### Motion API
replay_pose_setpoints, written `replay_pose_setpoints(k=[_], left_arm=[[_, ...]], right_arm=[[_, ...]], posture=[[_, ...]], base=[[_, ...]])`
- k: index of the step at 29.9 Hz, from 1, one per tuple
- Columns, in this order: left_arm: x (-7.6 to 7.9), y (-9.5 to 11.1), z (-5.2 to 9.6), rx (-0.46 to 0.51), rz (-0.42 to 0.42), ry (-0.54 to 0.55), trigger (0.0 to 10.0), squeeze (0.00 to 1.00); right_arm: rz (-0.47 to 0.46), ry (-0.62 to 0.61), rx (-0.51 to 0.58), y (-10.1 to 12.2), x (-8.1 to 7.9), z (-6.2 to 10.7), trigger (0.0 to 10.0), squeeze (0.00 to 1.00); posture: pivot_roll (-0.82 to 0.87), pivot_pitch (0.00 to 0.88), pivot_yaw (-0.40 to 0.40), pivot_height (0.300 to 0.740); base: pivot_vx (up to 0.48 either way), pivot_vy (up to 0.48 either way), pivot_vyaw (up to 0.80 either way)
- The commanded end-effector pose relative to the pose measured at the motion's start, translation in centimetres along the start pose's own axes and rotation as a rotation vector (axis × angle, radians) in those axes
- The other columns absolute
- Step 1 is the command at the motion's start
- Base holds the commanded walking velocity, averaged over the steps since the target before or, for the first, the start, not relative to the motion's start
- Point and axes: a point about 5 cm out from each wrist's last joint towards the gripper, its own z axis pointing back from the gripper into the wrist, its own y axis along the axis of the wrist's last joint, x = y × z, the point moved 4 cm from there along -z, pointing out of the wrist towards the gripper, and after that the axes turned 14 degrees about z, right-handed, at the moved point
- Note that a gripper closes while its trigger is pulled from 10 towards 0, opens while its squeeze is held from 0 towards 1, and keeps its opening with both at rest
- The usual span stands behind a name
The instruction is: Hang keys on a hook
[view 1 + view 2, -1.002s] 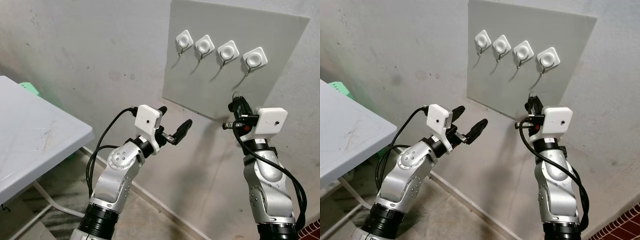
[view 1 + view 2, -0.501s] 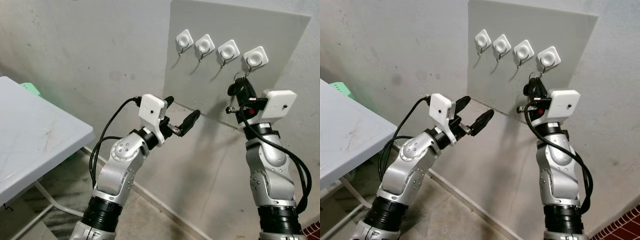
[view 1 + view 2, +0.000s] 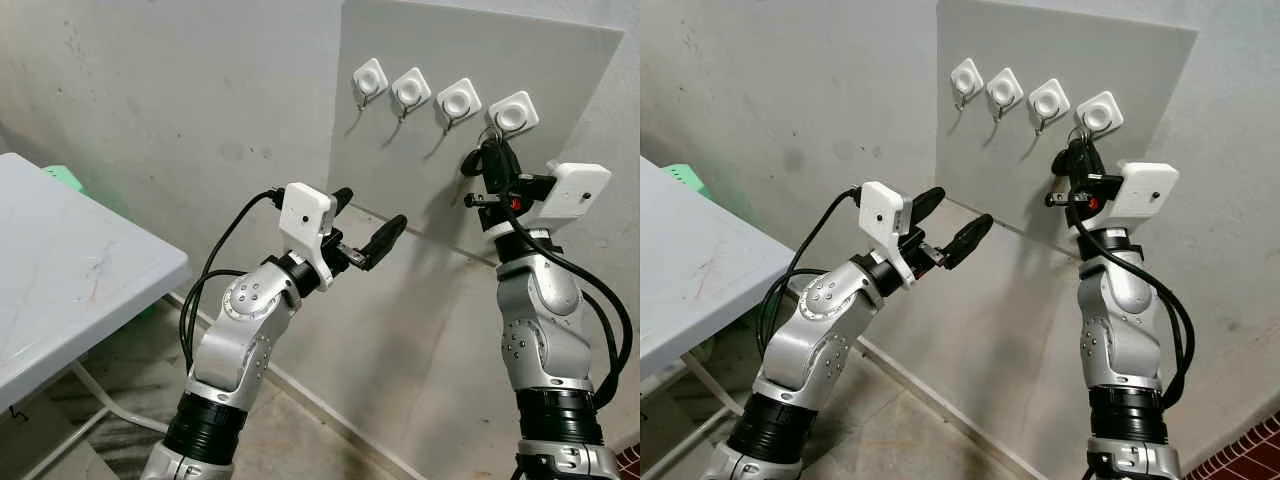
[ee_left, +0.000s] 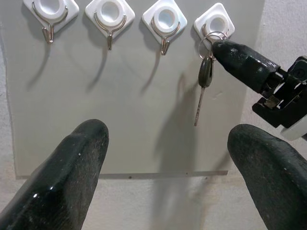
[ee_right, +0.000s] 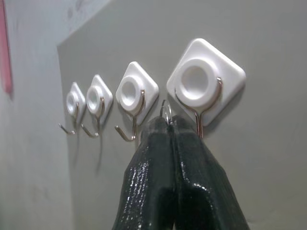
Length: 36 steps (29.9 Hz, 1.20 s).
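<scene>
Keys (image 4: 205,76) are hanging at the upper-right hook (image 4: 217,25), ring clamped in the right gripper (image 3: 487,160); left gripper (image 3: 367,222) jaws are gaping mid-frame.

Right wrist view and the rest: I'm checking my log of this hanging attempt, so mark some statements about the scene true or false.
1. The grey wall board carries four white diamond-shaped hooks. True.
2. The right gripper pinches the silver key ring. True.
3. The dark-headed key dangles by the leftmost hook. False: by the rightmost hook.
4. The left gripper holds the key. False: its jaws are open and empty.
</scene>
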Motion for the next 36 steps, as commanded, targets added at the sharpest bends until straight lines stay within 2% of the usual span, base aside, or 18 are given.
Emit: replay_pose_setpoints(k=[1, 5, 14, 20, 24, 25, 26, 30, 36], left_arm=[[0.3, 0.6, 0.0, 0.016, -0.004, -0.006, 10.0, 0.0], [0.2, 0.6, 0.1, 0.014, 0.002, -0.001, 10.0, 0.0], [0.2, 0.6, 0.1, 0.011, 0.007, 0.002, 10.0, 0.0], [0.2, 0.7, 0.0, 0.009, 0.01, 0.002, 10.0, 0.0], [0.3, 0.7, 0.0, 0.009, 0.011, 0.001, 10.0, 0.0], [0.3, 0.7, 0.0, 0.01, 0.011, 0.001, 10.0, 0.0], [0.2, 0.7, 0.0, 0.012, 0.012, 0.002, 10.0, 0.0], [-0.1, 0.8, -0.1, 0.014, 0.004, 0.016, 10.0, 0.0], [-1.5, 0.0, 0.4, 0.011, 0.011, 0.094, 10.0, 0.0]], right_arm=[[-0.091, -0.054, -0.02, -0.6, 1.2, 0.4, 10.0, 0.0], [-0.14, -0.062, -0.031, -1.2, 1.2, 1.0, 10.0, 0.0], [-0.216, -0.037, 0.0, -1.1, 0.7, 1.6, 10.0, 0.0], [-0.245, -0.057, 0.008, -1.0, 1.0, 1.7, 10.0, 0.0], [-0.227, -0.037, -0.001, -1.2, 0.9, 1.8, 10.0, 0.0], [-0.22, -0.027, -0.005, -1.3, 0.7, 1.8, 10.0, 0.38], [-0.218, -0.02, -0.009, -1.4, 0.6, 1.9, 10.0, 1.0], [-0.205, -0.006, -0.018, -1.6, 0.3, 2.1, 10.0, 1.0], [-0.142, 0.006, -0.094, -3.6, -0.2, 3.2, 10.0, 1.0]], posture=[[-0.03, 0.0, -0.02, 0.74], [-0.03, 0.0, -0.02, 0.74], [-0.03, 0.0, -0.013, 0.74], [-0.03, 0.0, -0.01, 0.74], [-0.03, 0.0, -0.01, 0.74], [-0.03, 0.0, -0.009, 0.74], [-0.03, 0.0, -0.009, 0.74], [-0.03, 0.0, -0.009, 0.74], [-0.03, 0.0, -0.008, 0.74]], base=[[0.0, 0.0, 0.0], [0.0, 0.0, 0.0], [0.0, 0.0, 0.0], [0.0, 0.0, 0.0], [0.0, 0.0, 0.0], [0.0, 0.0, 0.0], [0.0, 0.0, 0.0], [0.0, 0.0, 0.0], [0.0, 0.0, 0.0]])
